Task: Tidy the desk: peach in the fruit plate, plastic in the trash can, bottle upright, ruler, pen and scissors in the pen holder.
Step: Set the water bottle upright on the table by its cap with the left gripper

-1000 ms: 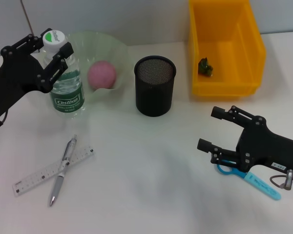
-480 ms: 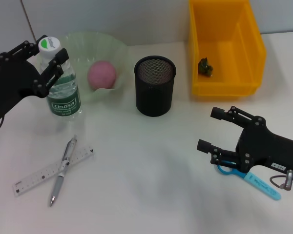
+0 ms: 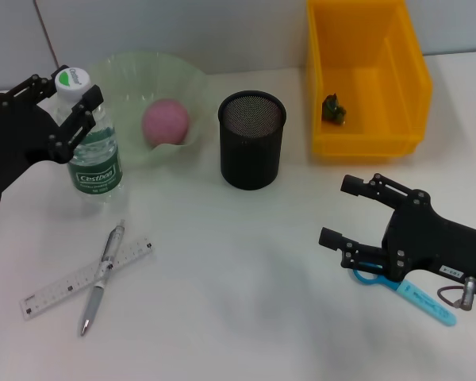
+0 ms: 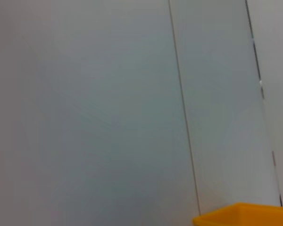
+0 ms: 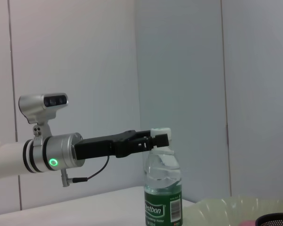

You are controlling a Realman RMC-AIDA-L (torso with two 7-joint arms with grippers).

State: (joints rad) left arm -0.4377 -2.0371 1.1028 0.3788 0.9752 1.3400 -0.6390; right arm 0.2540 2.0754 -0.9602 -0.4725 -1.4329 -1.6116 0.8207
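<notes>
The bottle [image 3: 93,143] is held upright in the left gripper, at about 9 o'clock from the fruit plate [image 3: 147,87]. Its green label reads "Cestbon", legible in both the head view and the right wrist view; the white cap carries a green mark with small writing that also reads "Cestbon". The left gripper [image 3: 63,107] has its fingers closed on the bottle's neck just under the cap. In the right wrist view that same gripper reaches the cap from the side, and a green ring light glows on the arm's wrist.

The peach [image 3: 166,121] lies in the fruit plate. The black mesh pen holder [image 3: 251,139] stands at 3 o'clock from the plate, and the yellow trash can [image 3: 365,75] at 2 o'clock from the holder, with a small dark green scrap of plastic [image 3: 332,109] on its floor.

The ruler [image 3: 86,278] and pen [image 3: 101,278] lie crossed at 6 o'clock from the bottle; the ruler's markings are too small to read.

The right gripper [image 3: 341,210] hovers with its fingers spread, empty. The blue scissors [image 3: 408,294] lie partly hidden beneath that arm, only one handle loop and the blue tip end showing. A small white label on the arm is unreadable.

The left wrist view shows only a grey wall and a yellow corner of the trash can.
</notes>
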